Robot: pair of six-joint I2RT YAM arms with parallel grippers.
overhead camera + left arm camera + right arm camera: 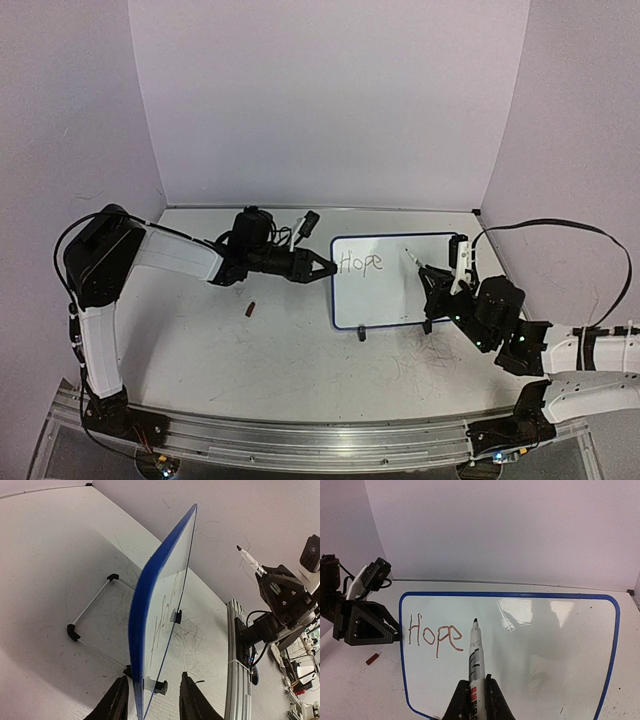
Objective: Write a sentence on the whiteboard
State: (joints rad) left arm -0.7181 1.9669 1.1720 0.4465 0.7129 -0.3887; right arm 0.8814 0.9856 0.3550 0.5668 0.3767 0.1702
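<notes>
Right claw [476, 687] is shut tight on a marker [476, 652], fingers pinching the lower barrel, tip pointing up and away from me. In the right wrist view the tip sits just right of the last letter; the left wrist view shows it held clear of the board face, not touching.

Left claw [152, 695] is at the whiteboard's [545, 645] left edge w/ jaws apart, one finger on each side of the blue frame. The finger behind the board is close against it and the front one shows a gap.

Whiteboard stands tilted on the desk [200, 340], between my two arms, toward the back right. It's propped by a white wire stand [92, 605] behind, w/ two black clip feet [361, 334] on its near edge.

The sentence [434, 634] so far is one word, "Hope", in thin reddish-brown strokes at the board's upper left. Rest of the board is bare apart from glare.

Small reddish-brown piece [251, 308] lies on the desk left of the board, under my left arm. Grey scuff scribbles [425, 355] mark the desk in front of the board.
</notes>
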